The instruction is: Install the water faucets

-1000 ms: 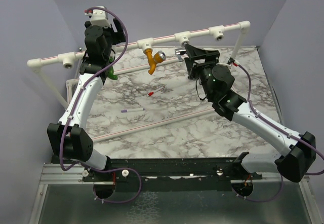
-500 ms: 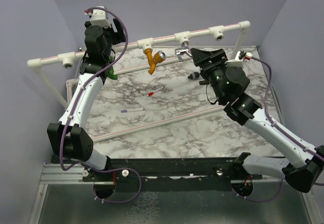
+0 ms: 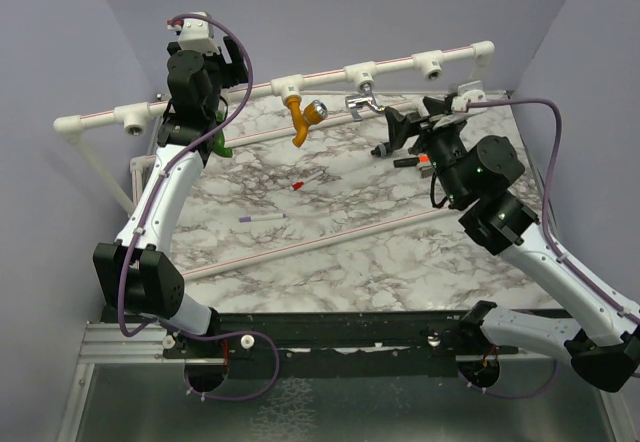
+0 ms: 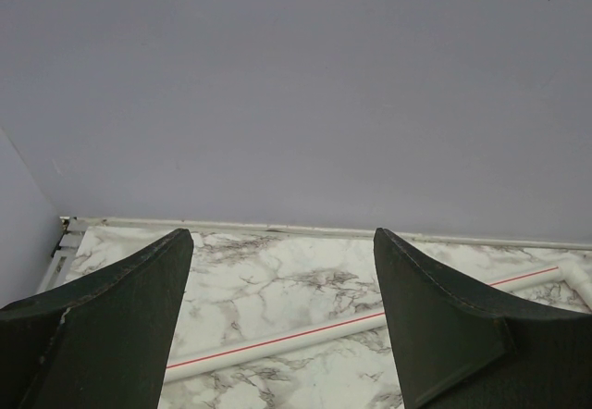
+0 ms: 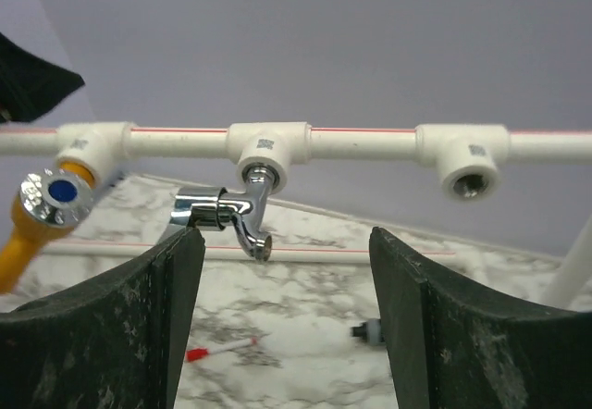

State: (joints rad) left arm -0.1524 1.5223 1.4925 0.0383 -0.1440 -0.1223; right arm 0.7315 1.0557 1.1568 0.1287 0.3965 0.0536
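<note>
Probably a robotics lab test cell: plain lilac walls [image 3: 330, 12] enclosing a marble-patterned table [image 3: 330, 252].

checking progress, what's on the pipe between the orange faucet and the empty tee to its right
The grey metal faucet, hanging from the middle tee; the right wrist view shows it best.

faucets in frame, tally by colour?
Green faucet: 1 (partly hidden)
Mustard-orange faucet: 1
Grey metal faucet: 1
Total: 3
</note>
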